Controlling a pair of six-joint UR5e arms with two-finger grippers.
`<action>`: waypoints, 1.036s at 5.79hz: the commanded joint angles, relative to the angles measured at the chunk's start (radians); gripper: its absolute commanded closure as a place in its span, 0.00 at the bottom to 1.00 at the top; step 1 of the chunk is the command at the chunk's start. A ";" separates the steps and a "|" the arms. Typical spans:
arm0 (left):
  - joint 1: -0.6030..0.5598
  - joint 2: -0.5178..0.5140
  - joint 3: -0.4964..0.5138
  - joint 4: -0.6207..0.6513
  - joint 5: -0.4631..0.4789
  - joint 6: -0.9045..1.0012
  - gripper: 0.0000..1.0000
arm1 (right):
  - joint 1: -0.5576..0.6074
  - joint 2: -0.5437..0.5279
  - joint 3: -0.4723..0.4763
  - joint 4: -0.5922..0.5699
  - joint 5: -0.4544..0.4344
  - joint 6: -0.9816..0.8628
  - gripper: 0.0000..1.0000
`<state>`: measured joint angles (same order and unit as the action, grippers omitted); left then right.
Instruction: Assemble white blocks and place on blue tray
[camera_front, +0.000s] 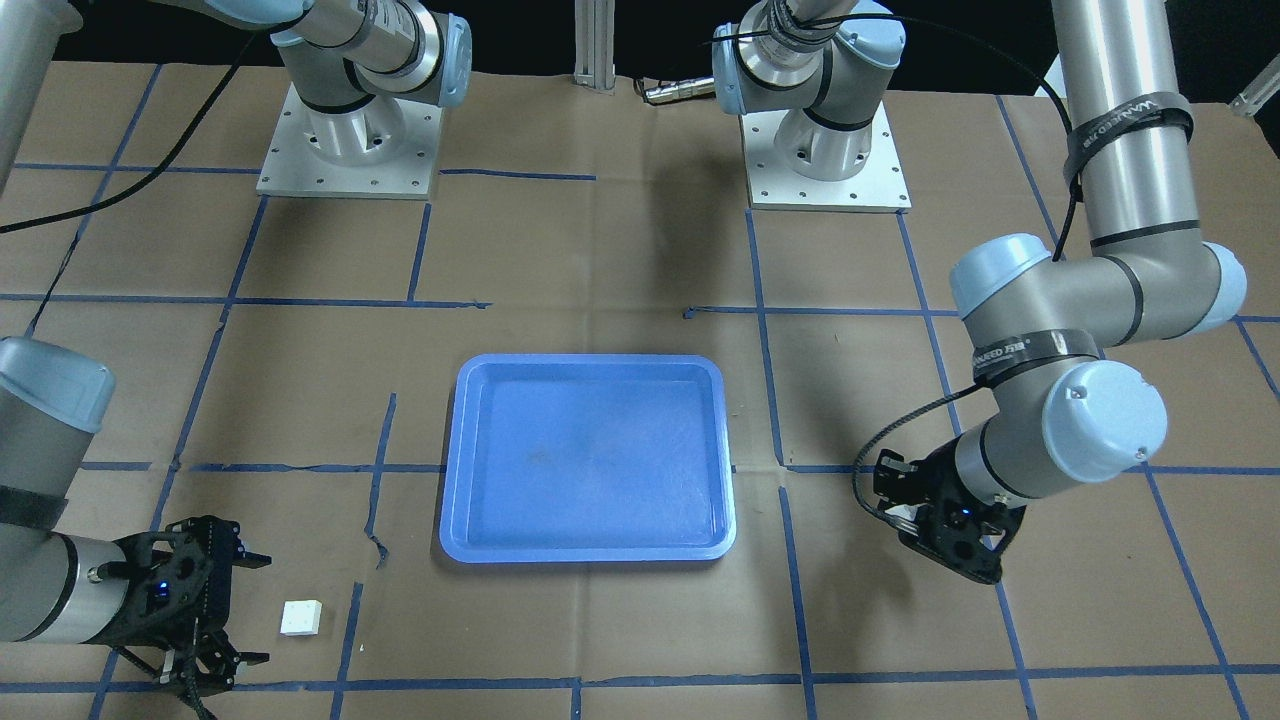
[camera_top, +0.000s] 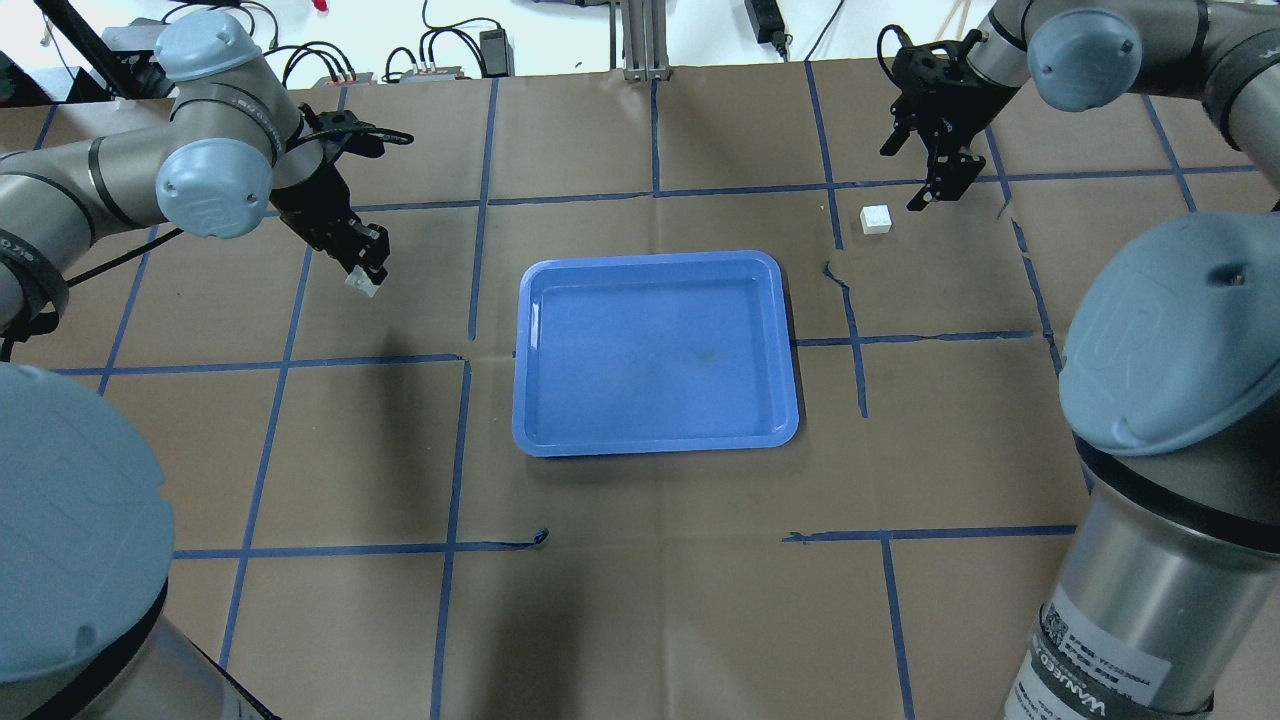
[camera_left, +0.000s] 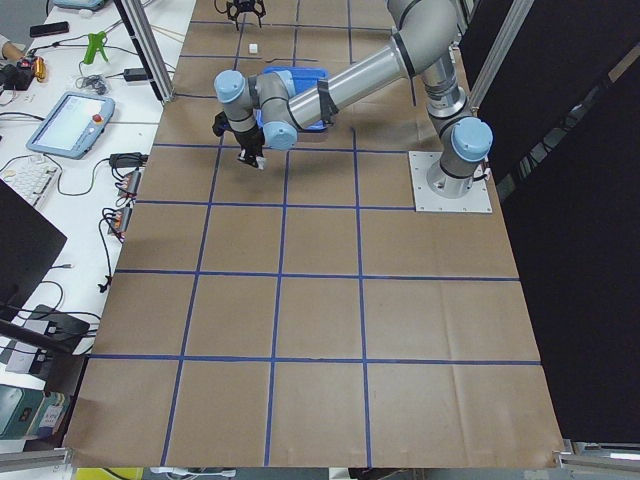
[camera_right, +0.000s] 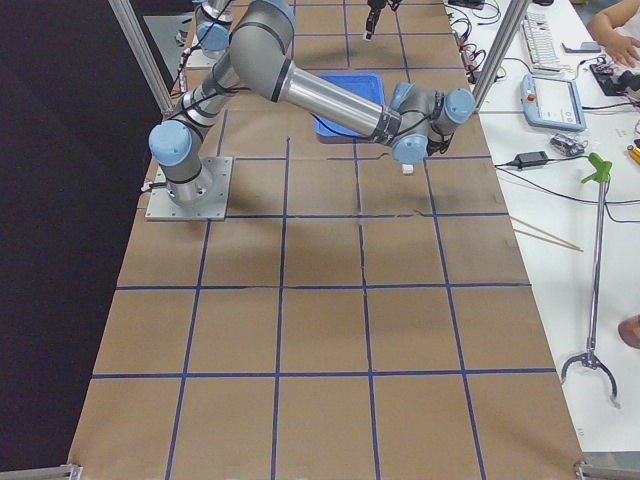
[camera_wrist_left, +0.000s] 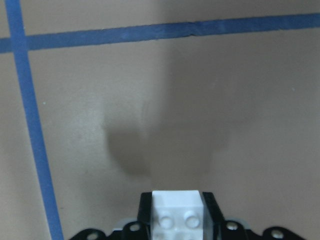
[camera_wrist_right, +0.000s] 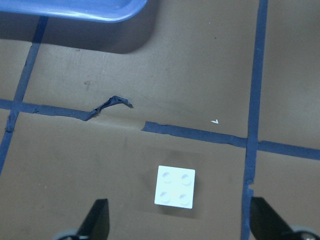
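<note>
The blue tray (camera_top: 655, 440) lies mid-table, with nothing in it; it also shows in the front view (camera_front: 587, 550). My left gripper (camera_top: 362, 268) is shut on one white block (camera_top: 361, 284) and holds it well above the paper, left of the tray. The left wrist view shows that block (camera_wrist_left: 177, 202) studs up between the fingers. The other white block (camera_top: 876, 218) lies on the table to the right of the tray's far corner. My right gripper (camera_top: 935, 175) is open, just beyond it; the right wrist view shows the block (camera_wrist_right: 175, 186) between the spread fingers (camera_wrist_right: 96, 220).
Brown paper with a blue tape grid covers the table. A lifted, torn tape piece (camera_wrist_right: 107, 106) lies between the loose block and the tray's corner (camera_wrist_right: 90, 10). The arm bases (camera_front: 345, 140) stand on the robot's side.
</note>
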<state>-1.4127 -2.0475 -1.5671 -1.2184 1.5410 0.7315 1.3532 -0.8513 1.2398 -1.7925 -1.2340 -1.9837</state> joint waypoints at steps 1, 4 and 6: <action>-0.139 0.026 -0.014 -0.039 0.004 0.275 1.00 | -0.011 0.003 0.091 -0.098 0.050 0.006 0.00; -0.348 0.012 -0.056 0.164 0.002 0.592 1.00 | -0.014 0.015 0.115 -0.137 0.068 0.057 0.00; -0.460 -0.014 -0.065 0.192 0.010 0.545 1.00 | -0.016 0.026 0.133 -0.143 0.080 0.068 0.00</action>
<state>-1.8241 -2.0482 -1.6289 -1.0475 1.5498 1.2979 1.3386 -0.8279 1.3618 -1.9315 -1.1593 -1.9231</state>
